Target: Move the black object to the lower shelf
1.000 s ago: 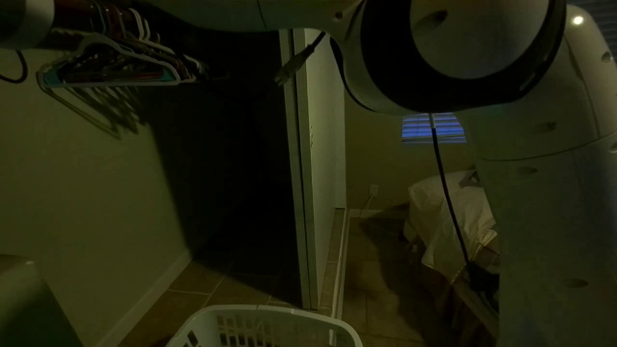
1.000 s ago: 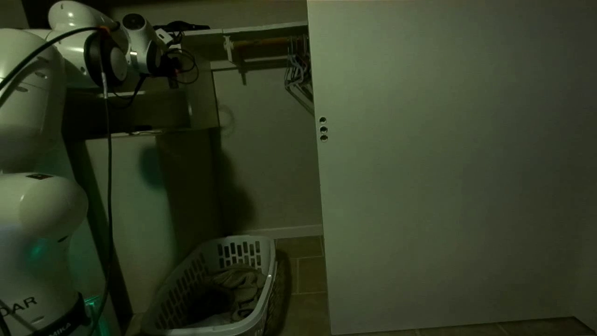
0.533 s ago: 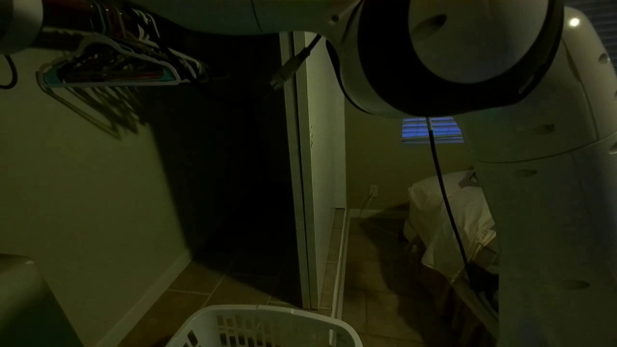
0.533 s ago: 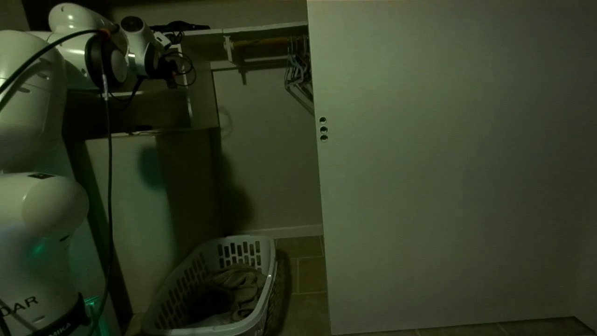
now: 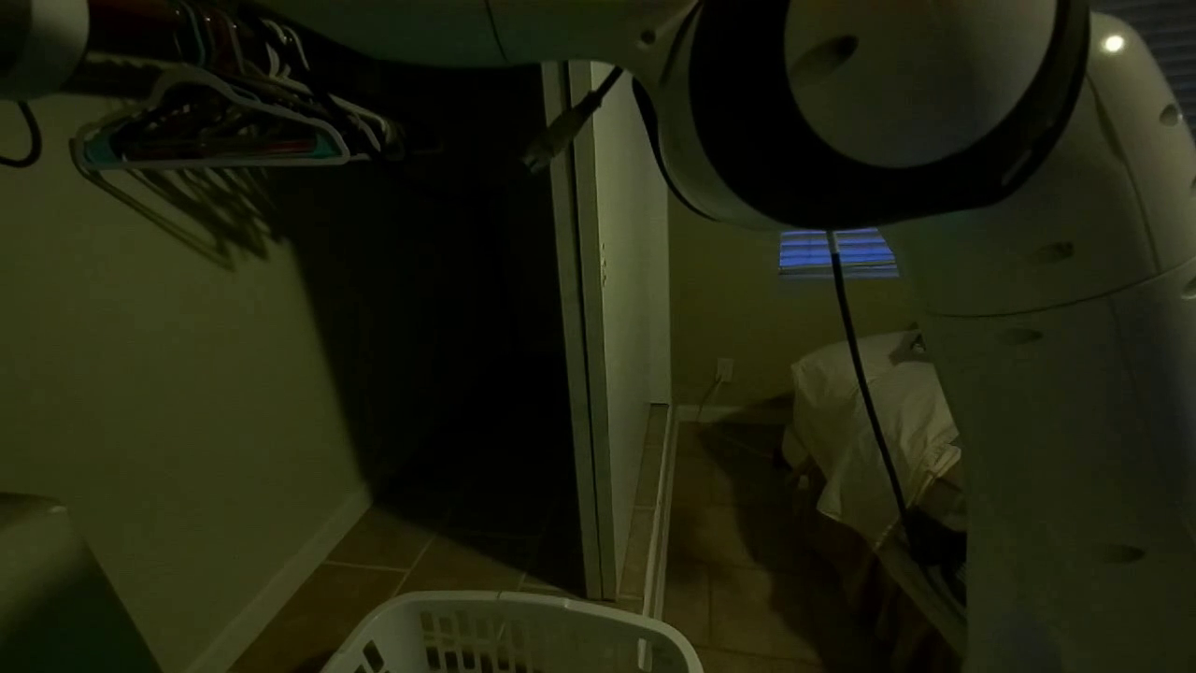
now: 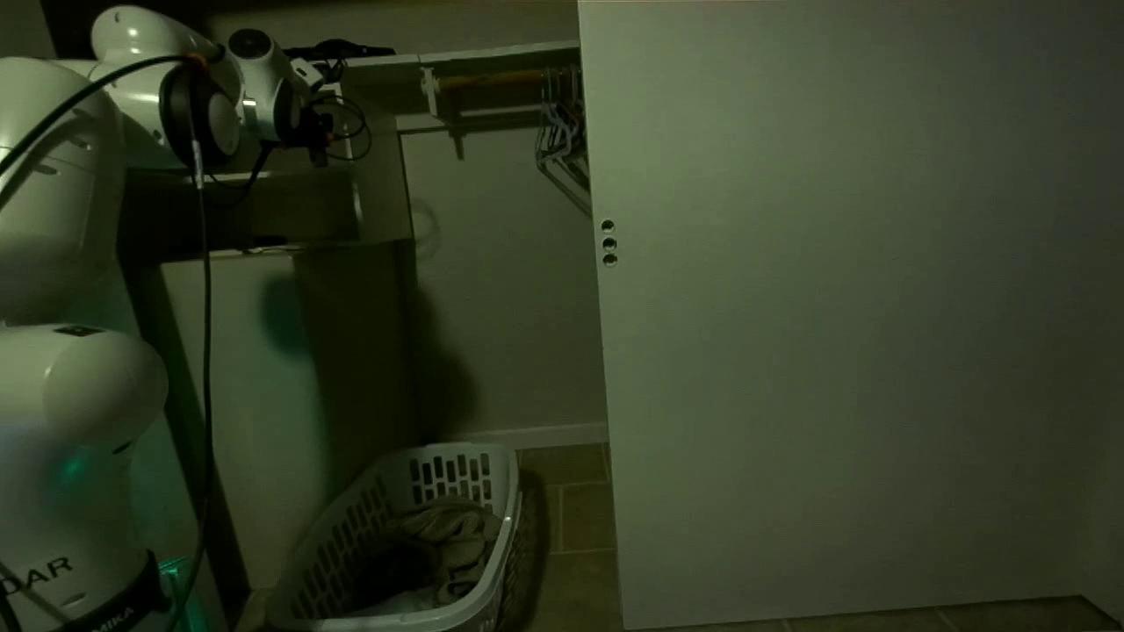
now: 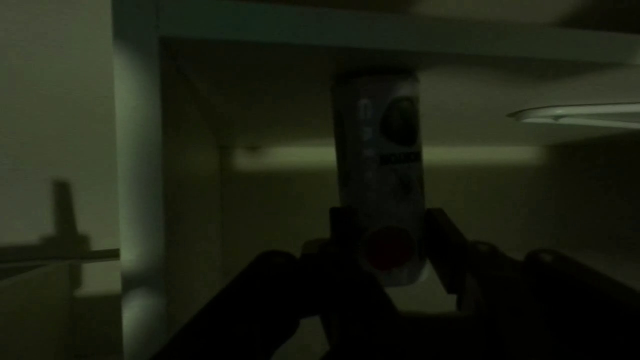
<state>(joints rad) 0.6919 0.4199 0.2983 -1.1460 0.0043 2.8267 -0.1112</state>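
In the wrist view a cylindrical container stands in dim light. It has a greyish label, dark patches, a red circle and a dark end toward the top of the picture. Whether this is the task's black object I cannot tell. My gripper is shut on it, with one dark finger on each side near the red circle. Whether the container touches the board is unclear. In an exterior view the gripper is a small dark shape before the shelf unit, and the container cannot be made out. The lower shelf runs below it.
A board edge and side panel frame the compartment. A white slim item lies at its right. A black item is on the top shelf. Hangers, a laundry basket and a sliding door are also around.
The arm has sunk slightly and shifted a little over the first half second, then stayed nearly still. The jaws' motion is too small to see in the exterior views.
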